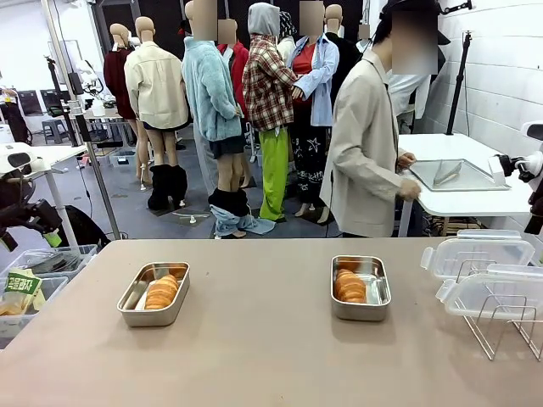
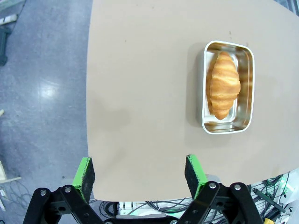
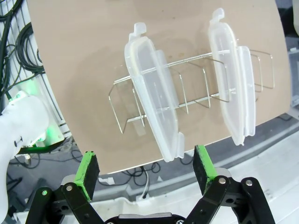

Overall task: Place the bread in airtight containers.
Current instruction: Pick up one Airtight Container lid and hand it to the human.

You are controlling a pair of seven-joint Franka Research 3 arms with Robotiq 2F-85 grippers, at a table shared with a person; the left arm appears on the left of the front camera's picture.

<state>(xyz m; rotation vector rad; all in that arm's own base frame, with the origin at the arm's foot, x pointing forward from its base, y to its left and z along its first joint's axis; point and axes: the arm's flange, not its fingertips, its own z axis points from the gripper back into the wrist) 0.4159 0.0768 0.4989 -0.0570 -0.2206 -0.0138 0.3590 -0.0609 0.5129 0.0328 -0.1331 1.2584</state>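
Note:
Two airtight containers stand on the tan table. The left tin (image 1: 151,318) holds one piece of bread (image 1: 161,292), and the right tin (image 1: 360,312) holds another (image 1: 349,287). Both tins are uncovered. Two clear lids (image 1: 471,253) (image 1: 496,292) stand in a wire rack (image 1: 501,326) at the table's right end. My left gripper (image 2: 139,175) hangs open above the table's edge, well short of the tin (image 2: 227,130) with its bread (image 2: 223,84). Open too is my right gripper (image 3: 145,168), above the near lid (image 3: 154,107), with a second lid (image 3: 233,74) farther along the rack (image 3: 196,93).
A person (image 1: 365,153) stands beyond the far edge, turned toward a white side table bearing a flat steel tray (image 1: 450,174). Plastic bins (image 1: 34,271) sit off the table's left end. Open tabletop lies between and in front of the tins.

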